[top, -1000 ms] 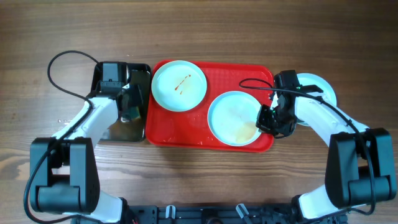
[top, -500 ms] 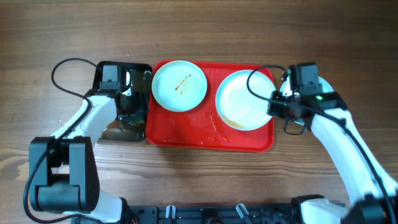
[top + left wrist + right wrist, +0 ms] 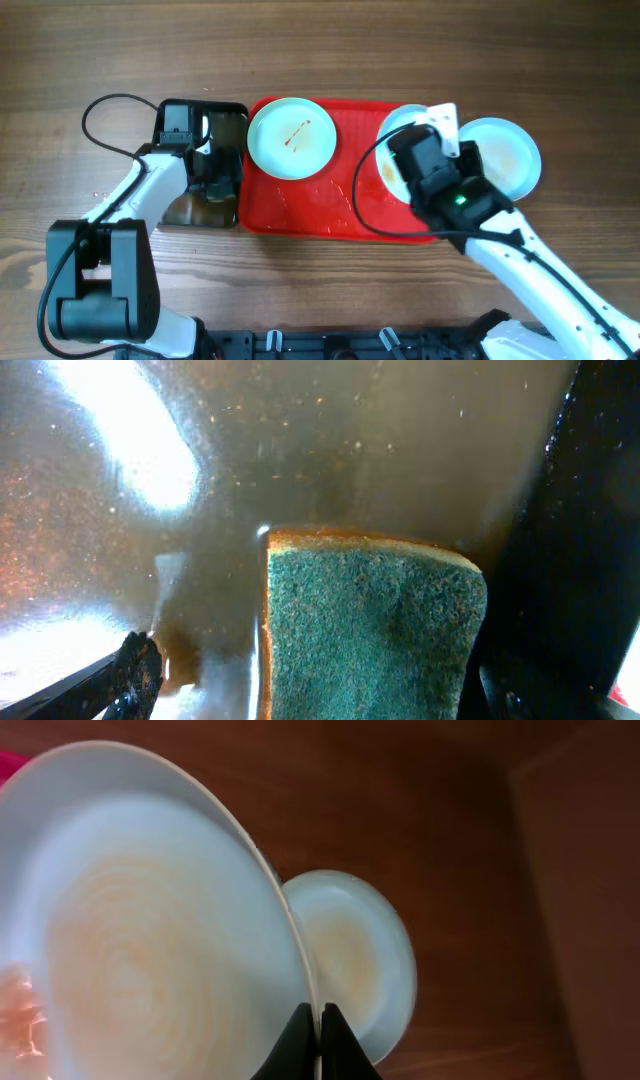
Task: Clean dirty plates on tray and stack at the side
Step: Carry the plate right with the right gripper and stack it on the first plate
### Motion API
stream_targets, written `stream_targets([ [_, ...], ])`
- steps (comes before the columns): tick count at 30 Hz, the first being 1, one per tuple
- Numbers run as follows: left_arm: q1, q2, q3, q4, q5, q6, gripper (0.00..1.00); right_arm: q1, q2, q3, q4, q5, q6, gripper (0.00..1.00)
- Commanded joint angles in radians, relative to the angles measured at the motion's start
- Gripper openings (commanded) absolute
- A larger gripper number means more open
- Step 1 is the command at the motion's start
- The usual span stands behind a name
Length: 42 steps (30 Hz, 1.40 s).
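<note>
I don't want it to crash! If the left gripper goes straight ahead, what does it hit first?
Probably the green sponge, right ahead of the left gripper in the black tray.

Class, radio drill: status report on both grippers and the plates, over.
Right gripper shut on held plate at rim, above red tray, right end. Left gripper at sponge, open. Smeared plate on tray; nothing blocking side plate.

Whole thing sits on a brown wood-grain counter [image 3: 400, 50], with the grain running side to side and some darker streaks in it. Lighting's pretty even from above, shadows are soft. A few tiny pale specks [image 3: 100, 192] near the left side. In the right wrist view the wood looks darker and reddish.
</note>
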Motion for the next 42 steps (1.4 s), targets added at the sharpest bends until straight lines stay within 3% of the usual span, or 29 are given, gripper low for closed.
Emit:
stream_targets([
  [1, -0.010, 0.010, -0.005, 0.002, 0.046, 0.002, 1.00, 0.077, -0.014, 0.024, 0.067, 0.261, -0.094, 0.04],
  [6, -0.010, 0.010, -0.005, 0.002, 0.046, 0.002, 1.00, 0.089, -0.014, 0.024, 0.172, 0.287, -0.194, 0.04],
  [8, -0.010, 0.010, -0.005, 0.002, 0.046, 0.002, 1.00, 0.081, -0.014, 0.024, 0.173, 0.273, -0.113, 0.04],
  [11, -0.010, 0.010, -0.005, 0.002, 0.046, 0.002, 1.00, 0.009, -0.010, 0.022, 0.165, 0.092, 0.027, 0.04],
  [14, -0.010, 0.010, -0.005, 0.002, 0.046, 0.002, 1.00, -0.129, -0.009, 0.022, 0.147, -0.105, 0.199, 0.04],
  [19, -0.010, 0.010, -0.005, -0.002, 0.046, 0.002, 1.00, -0.486, -0.006, 0.022, 0.097, -0.380, 0.372, 0.05],
  [22, -0.010, 0.010, -0.005, -0.003, 0.046, 0.001, 1.00, -0.711, 0.052, 0.022, 0.079, -0.539, 0.392, 0.04],
  [25, -0.010, 0.010, -0.005, -0.003, 0.046, 0.002, 1.00, -0.813, 0.147, 0.022, 0.072, -0.600, 0.393, 0.04],
  [29, -0.010, 0.010, -0.005, -0.003, 0.046, 0.002, 1.00, -0.828, 0.238, 0.022, 0.040, -0.629, 0.385, 0.04],
  [30, -0.010, 0.010, -0.005, -0.002, 0.046, 0.002, 1.00, -0.828, 0.240, 0.022, 0.043, -0.658, 0.385, 0.16],
  [31, -0.010, 0.010, -0.005, -0.003, 0.046, 0.002, 1.00, -0.828, 0.234, 0.023, 0.058, -0.721, 0.364, 0.43],
  [38, -0.010, 0.010, -0.005, -0.002, 0.046, 0.002, 1.00, -0.785, 0.154, 0.112, 0.060, -1.223, 0.151, 0.50],
  [42, -0.010, 0.010, -0.005, -0.002, 0.046, 0.002, 1.00, -0.554, 0.137, 0.230, -0.020, -1.203, 0.102, 0.51],
])
